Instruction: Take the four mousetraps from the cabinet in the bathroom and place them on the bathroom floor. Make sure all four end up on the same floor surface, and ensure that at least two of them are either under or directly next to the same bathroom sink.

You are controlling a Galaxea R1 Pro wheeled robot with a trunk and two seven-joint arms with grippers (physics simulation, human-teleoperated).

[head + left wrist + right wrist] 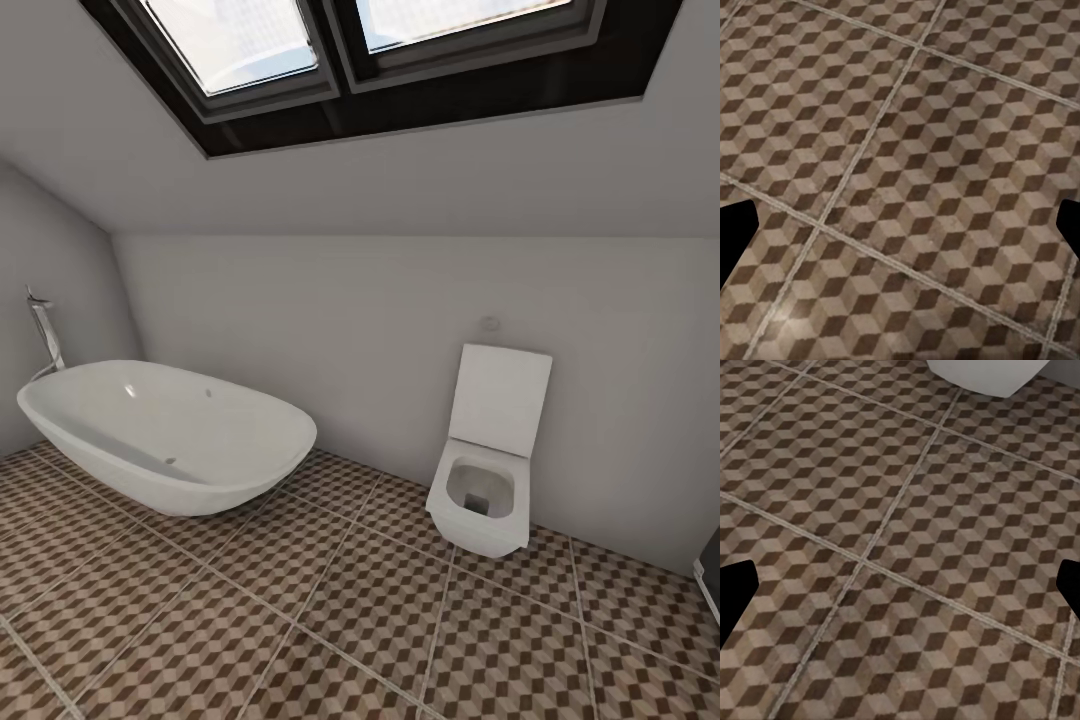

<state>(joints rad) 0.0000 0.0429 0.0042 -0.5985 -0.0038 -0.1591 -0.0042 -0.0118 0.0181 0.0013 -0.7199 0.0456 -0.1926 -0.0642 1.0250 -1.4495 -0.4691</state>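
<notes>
The mousetraps and the orange-brown cabinet are out of view. The bathroom floor (300, 620), tiled in a brown, beige and white cube pattern, spreads across the lower half of the head view. In the left wrist view my left gripper (900, 232) hangs open over bare floor tiles (907, 150), its dark fingertips (733, 236) far apart with nothing between them. My right gripper (900, 589) is open too, above the same kind of tiles (892, 510), with nothing in it.
A white oval bathtub (170, 440) with a chrome tap (45, 335) stands at the left. A white toilet (485, 480), lid up, hangs on the far wall at the right; its underside (986, 375) shows in the right wrist view. A skylight (380, 40) sits in the sloped ceiling.
</notes>
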